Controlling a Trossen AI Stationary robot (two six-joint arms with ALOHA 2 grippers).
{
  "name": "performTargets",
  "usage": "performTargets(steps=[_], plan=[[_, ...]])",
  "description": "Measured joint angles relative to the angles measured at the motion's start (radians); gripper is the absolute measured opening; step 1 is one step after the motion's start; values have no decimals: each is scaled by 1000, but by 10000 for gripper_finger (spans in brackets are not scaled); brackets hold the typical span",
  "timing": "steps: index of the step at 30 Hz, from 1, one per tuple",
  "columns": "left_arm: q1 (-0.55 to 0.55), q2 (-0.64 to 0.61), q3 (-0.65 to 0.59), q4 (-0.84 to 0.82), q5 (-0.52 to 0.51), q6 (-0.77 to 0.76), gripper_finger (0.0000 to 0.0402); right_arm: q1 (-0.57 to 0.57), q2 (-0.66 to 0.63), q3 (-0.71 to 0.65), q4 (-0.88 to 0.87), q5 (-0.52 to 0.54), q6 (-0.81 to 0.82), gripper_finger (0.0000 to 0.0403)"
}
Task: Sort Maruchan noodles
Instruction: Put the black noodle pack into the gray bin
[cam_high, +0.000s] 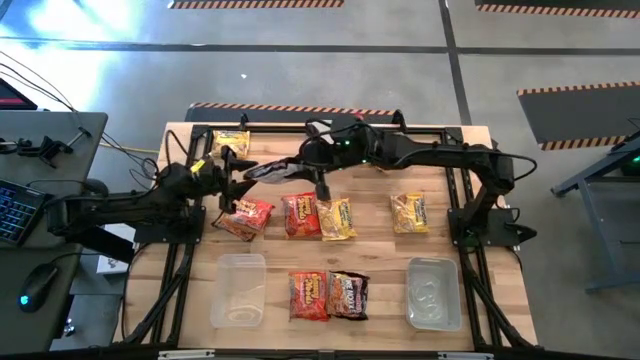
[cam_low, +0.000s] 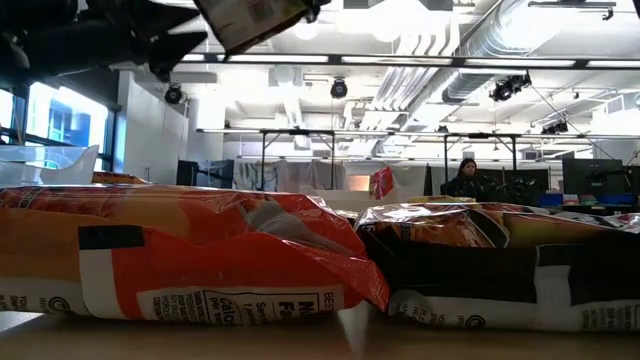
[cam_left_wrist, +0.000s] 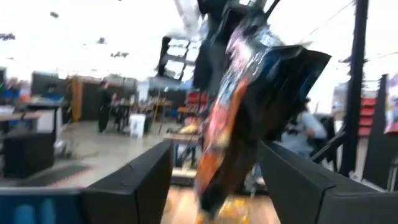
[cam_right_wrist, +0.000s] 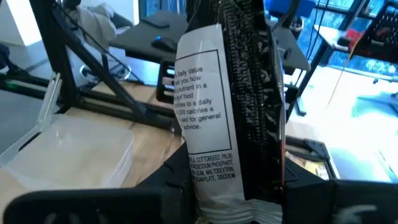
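- Nearest the front edge of the surface (cam_high: 200, 335) lie a red packet (cam_high: 309, 295) and a dark packet (cam_high: 348, 294), touching side by side, between two clear tubs: the left tub (cam_high: 239, 290) and the right tub (cam_high: 434, 293).
- In the low view these two fill the foreground, red on the left and dark on the right.
- The middle row holds a tilted red packet (cam_high: 246, 217), then a red one (cam_high: 301, 215) touching a yellow one (cam_high: 337, 218), and a yellow packet (cam_high: 409, 212) set apart to the right.
- Above that row the right hand (cam_high: 262, 172) grips a dark packet (cam_right_wrist: 230, 106) raised off the surface, its nutrition panel facing the wrist camera.
- The left hand (cam_high: 236, 172) is just beside it, fingers (cam_left_wrist: 134, 186) spread open either side of the hanging packet, not clamping it.
- At the far left corner lies a yellow packet (cam_high: 230, 142).
- Beyond the surface a person (cam_low: 466, 180) sits in the room.
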Motion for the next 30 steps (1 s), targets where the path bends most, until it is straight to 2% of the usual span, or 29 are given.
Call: performTargets(steps=[6,12,22,30], plan=[[0,2,27,0,48,7,237,4,12,-1,59,-3,4,85],[-2,3,36,-4,147,25,235,1,14,-1,68,2,0,85],[-1,3,42,-1,85,26,235,-6,14,-1,104,-4,0,85],[-1,75,145,-78,78,52,235,-5,14,-1,103,-6,4,85]])
